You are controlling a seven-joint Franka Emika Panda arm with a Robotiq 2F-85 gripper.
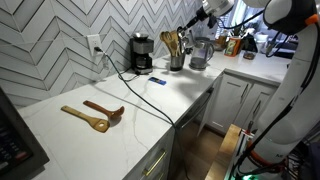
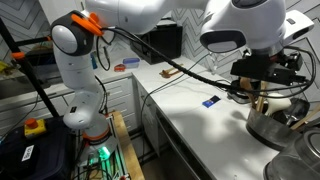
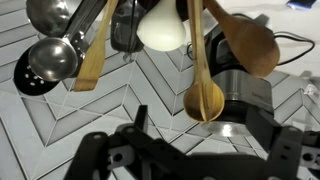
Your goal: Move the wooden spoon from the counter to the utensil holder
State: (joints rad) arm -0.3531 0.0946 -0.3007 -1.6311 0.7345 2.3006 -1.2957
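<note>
The utensil holder (image 1: 176,62) is a small dark pot at the back of the counter, between the coffee maker and the kettle, with wooden utensils sticking out of it. In the wrist view a pale wooden spoon (image 3: 203,98) stands among those utensils, its oval bowl just beyond my gripper (image 3: 190,145). The fingers are spread wide and nothing is between them. In an exterior view my gripper (image 1: 194,24) hovers just above the holder's utensils. In an exterior view my gripper (image 2: 270,67) hangs over the holder, beside the steel kettle.
A golden-orange spoon (image 1: 85,118) and a dark reddish-brown utensil (image 1: 105,110) lie on the near counter. The black coffee maker (image 1: 142,52) and the steel kettle (image 1: 200,55) flank the holder. Steel ladles (image 3: 50,60) and a white spoon (image 3: 162,28) crowd the holder. A cable (image 1: 150,95) crosses the counter.
</note>
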